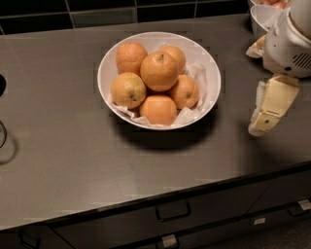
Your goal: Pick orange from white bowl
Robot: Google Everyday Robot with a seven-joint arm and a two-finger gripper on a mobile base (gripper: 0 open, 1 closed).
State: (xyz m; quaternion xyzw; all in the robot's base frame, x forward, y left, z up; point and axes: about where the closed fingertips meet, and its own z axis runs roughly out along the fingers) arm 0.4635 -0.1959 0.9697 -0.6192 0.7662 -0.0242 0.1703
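The white bowl stands on the dark counter, near the centre of the view, lined with crumpled white paper. It holds several oranges. The largest, bright orange, with a small dark stem dimple, lies on top of the pile in the middle. A paler yellowish orange lies at its left. My gripper hangs at the right of the view, pointing down over the counter. It is to the right of the bowl and apart from it, and it holds nothing.
A second white bowl stands at the back right, partly behind my white arm. A dark tiled wall runs along the back. The counter's front edge has drawers with handles below it. A dark object is at the left edge.
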